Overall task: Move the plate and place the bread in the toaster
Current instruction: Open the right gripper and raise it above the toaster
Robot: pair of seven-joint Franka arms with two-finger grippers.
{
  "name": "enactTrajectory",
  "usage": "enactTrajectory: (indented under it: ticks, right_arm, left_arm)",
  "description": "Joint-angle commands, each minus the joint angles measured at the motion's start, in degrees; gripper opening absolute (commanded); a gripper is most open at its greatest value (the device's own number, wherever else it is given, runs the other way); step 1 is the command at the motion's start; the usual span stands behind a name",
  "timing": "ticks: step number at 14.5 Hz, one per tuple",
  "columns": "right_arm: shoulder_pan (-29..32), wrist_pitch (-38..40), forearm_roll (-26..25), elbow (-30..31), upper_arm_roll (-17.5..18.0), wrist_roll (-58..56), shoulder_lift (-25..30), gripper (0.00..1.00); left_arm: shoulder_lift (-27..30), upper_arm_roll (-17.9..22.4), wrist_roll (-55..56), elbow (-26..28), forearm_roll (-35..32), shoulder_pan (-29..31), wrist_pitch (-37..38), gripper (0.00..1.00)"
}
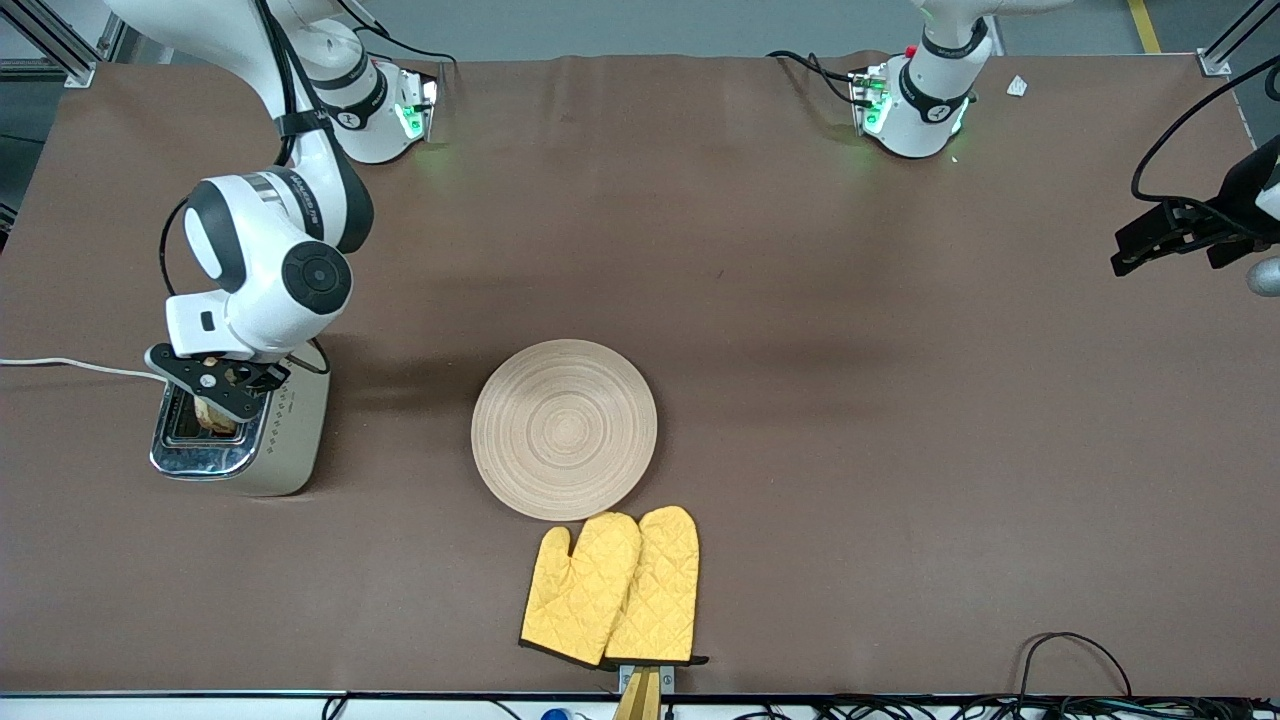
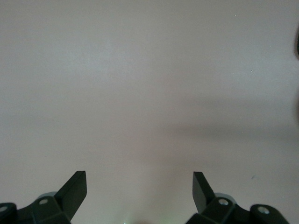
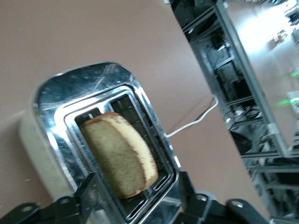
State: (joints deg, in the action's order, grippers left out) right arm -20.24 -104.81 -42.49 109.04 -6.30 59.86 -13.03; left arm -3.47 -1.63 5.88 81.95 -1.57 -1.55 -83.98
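The toaster (image 1: 285,440) stands at the right arm's end of the table. The bread (image 1: 212,416) stands tilted in one of its slots and sticks out above the chrome top. My right gripper (image 1: 218,385) hangs just over the toaster. In the right wrist view the bread (image 3: 120,158) leans in the slot of the toaster (image 3: 70,93), and the right gripper (image 3: 140,196) is open with its fingers on either side of the slice. The plate (image 1: 564,428) lies bare mid-table. My left gripper (image 1: 1150,245) is open and empty, held up at the left arm's end; the left wrist view shows the gripper (image 2: 138,186) over bare table.
Two yellow oven mitts (image 1: 612,588) lie just nearer the front camera than the plate, touching its rim. The toaster's white cord (image 1: 60,365) runs off the table edge at the right arm's end. Cables (image 1: 1070,650) lie along the front edge.
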Motion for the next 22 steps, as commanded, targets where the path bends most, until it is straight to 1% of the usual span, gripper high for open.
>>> enactTrajectory:
  ticks: [1, 2, 5, 6, 7, 10, 11, 13, 14, 16, 17, 18, 19, 20, 21, 22]
  right_arm:
    - [-0.2, 3.8, 7.5, -5.8, 0.3, -0.7, -0.3, 1.00]
    - [-0.2, 5.7, 9.2, -8.0, 0.4, -2.3, -0.3, 1.00]
    - [0.4, 9.3, 16.7, -14.8, 0.4, -9.1, -0.2, 1.00]
    - [0.5, 10.1, 18.6, -16.0, 0.2, -11.3, -0.2, 1.00]
    - [0.5, 10.7, 19.8, -16.9, 0.1, -13.4, 0.0, 1.00]
    - [0.7, 13.5, 20.3, -18.5, 0.0, -18.4, 1.1, 1.00]
    - [1.0, 14.6, 21.6, -19.3, -0.1, -20.8, 2.2, 1.00]
    - [3.4, 15.0, 25.2, -20.4, -0.2, -27.8, 4.1, 1.00]
    - [5.5, 14.9, 27.2, -20.4, -0.2, -34.6, 5.2, 1.00]
    - [10.7, 15.0, 31.1, -21.8, 0.6, -46.2, 5.6, 1.00]
    - [14.1, 15.6, 31.8, -22.5, 2.2, -50.2, 5.6, 1.00]
    - [18.3, 16.6, 32.5, -22.7, 5.4, -53.0, 5.6, 1.00]
    - [23.8, 17.3, 34.0, -23.5, 9.6, -55.0, 5.7, 1.00]
    - [30.5, 18.7, 36.4, -24.4, 14.9, -56.8, 5.8, 1.00]
    - [35.0, 19.9, 39.0, -24.8, 18.5, -58.3, 6.0, 1.00]
    - [36.8, 20.3, 41.1, -24.8, 20.0, -58.5, 6.4, 1.00]
  left_arm:
    - [1.5, -0.2, -0.1, 1.1, -0.3, 0.1, 0.5, 1.00]
    - [1.5, -0.2, 0.2, 1.2, -0.3, 0.1, 0.7, 1.00]
    - [1.9, -0.3, 0.3, 1.3, -0.3, 0.1, 1.1, 1.00]
    - [2.2, -0.4, 0.4, 1.5, -0.3, -0.2, 1.1, 1.00]
    - [2.4, -0.4, 0.4, 2.1, -0.3, -0.3, 1.1, 1.00]
    - [3.3, -0.8, 0.4, 3.2, -0.3, -0.3, 0.8, 1.00]
    - [3.5, -0.9, 0.4, 3.4, -0.3, -0.4, 0.7, 1.00]
    - [4.2, -2.7, 0.4, 3.5, -0.3, -0.3, 0.4, 1.00]
    - [4.2, -2.9, 0.4, 3.5, -0.2, -0.3, 0.4, 1.00]
    - [4.2, -3.0, 0.4, 3.4, 0.0, -0.3, 0.4, 1.00]
    - [4.1, -3.0, 0.4, 3.4, 0.0, -0.3, 0.4, 1.00]
    - [4.1, -3.0, 0.3, 3.3, 0.0, -0.4, 0.4, 1.00]
    - [3.9, -3.0, 0.4, 3.2, 0.0, -0.5, 0.4, 1.00]
    - [3.7, -3.1, 0.4, 3.1, 0.0, -0.5, 0.3, 1.00]
    - [3.6, -3.0, 0.4, 3.0, -0.1, -0.6, 0.2, 1.00]
    - [3.6, -3.0, 0.3, 3.0, -0.1, -0.6, 0.3, 1.00]
